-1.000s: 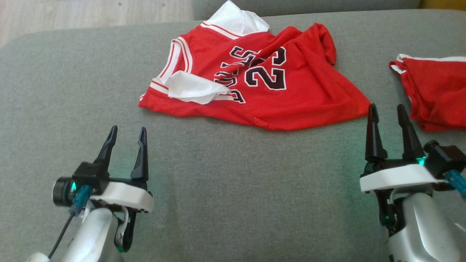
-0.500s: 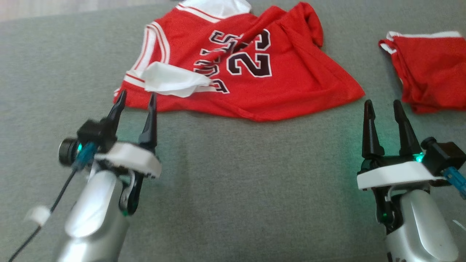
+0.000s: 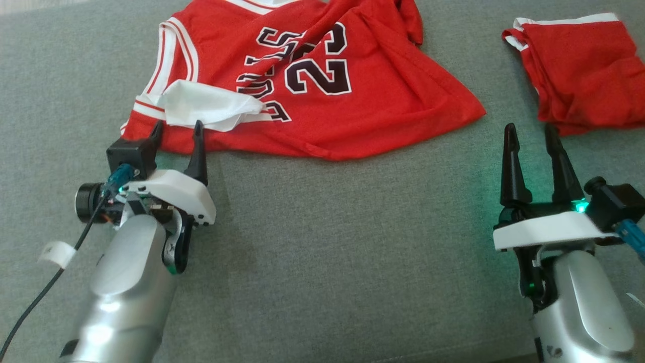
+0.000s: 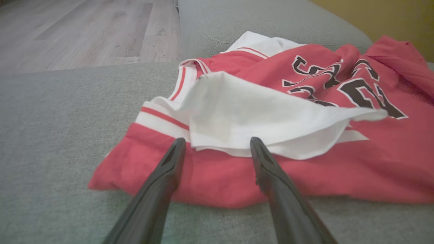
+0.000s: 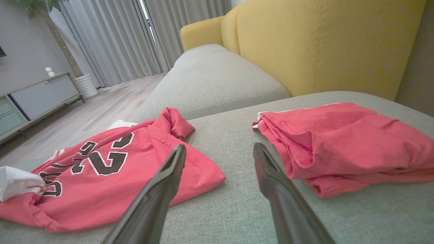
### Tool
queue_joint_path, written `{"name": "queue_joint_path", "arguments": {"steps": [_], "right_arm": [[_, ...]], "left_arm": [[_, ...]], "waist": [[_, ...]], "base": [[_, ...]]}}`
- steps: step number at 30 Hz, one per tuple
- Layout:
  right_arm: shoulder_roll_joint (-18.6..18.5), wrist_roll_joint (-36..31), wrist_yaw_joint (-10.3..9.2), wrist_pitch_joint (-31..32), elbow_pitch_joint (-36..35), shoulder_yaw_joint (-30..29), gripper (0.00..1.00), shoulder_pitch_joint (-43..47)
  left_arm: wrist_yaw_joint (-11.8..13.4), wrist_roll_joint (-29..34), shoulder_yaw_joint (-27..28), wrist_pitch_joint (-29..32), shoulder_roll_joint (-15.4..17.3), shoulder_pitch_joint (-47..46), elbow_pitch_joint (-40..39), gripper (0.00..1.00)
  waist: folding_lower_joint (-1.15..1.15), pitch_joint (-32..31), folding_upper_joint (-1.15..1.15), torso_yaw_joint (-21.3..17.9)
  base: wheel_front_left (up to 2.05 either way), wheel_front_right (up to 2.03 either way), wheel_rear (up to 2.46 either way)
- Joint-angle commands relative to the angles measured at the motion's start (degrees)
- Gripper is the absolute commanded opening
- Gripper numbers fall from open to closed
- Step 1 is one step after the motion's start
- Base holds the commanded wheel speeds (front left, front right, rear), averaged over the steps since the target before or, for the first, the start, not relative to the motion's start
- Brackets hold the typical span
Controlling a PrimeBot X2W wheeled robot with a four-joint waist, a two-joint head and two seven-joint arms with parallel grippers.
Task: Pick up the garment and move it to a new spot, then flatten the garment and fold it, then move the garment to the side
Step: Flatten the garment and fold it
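Jersey (image 3: 393, 111) lies crumpled on sofa (image 3: 327, 252), folded red garment (image 3: 579, 65) nearby.

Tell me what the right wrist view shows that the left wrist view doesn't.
Right wrist: a second, bunched red garment, curtains, and the open right gripper over grey cushion. Left wrist: the open left gripper at the near corner of the red 23 jersey, by its white flap. Both: that jersey, the flap, the cushion, the yellow sofa back, wooden floor.
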Motion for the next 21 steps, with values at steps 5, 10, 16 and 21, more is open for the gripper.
{"name": "queue_joint_path", "arguments": {"steps": [5, 10, 16, 21], "right_arm": [[-0.14, 0.34, -0.05, -0.66, -1.44, 1.02, 1.00, -1.11], [-0.14, 0.32, -0.05, -0.71, -1.15, 1.01, 1.00, -1.45], [-0.14, 0.45, -0.05, -0.75, -0.67, 1.00, 1.00, -1.72], [-0.14, 0.58, -0.05, -0.77, -0.29, 1.07, 1.00, -1.90]], "left_arm": [[-0.53, -0.49, 1.86, -1.60, 1.31, -3.09, 0.47, 1.00], [-1.16, -1.20, 1.77, -1.97, 0.72, -4.62, 2.46, 1.00], [-1.67, -1.62, 1.58, -3.17, 0.43, -5.88, 4.05, 1.00], [-1.99, -2.21, 1.55, -3.25, 0.37, -6.44, 5.43, 1.00]], "waist": [[-0.01, 0.23, 0.00, -0.06], [-0.01, 0.53, 0.00, -0.20], [-0.01, 0.72, 0.00, -0.47], [-0.01, 0.77, 0.00, -0.62]], "base": [[0.00, 0.00, 0.00], [0.00, 0.00, 0.00], [0.00, 0.00, 0.00], [0.00, 0.00, 0.00]]}}
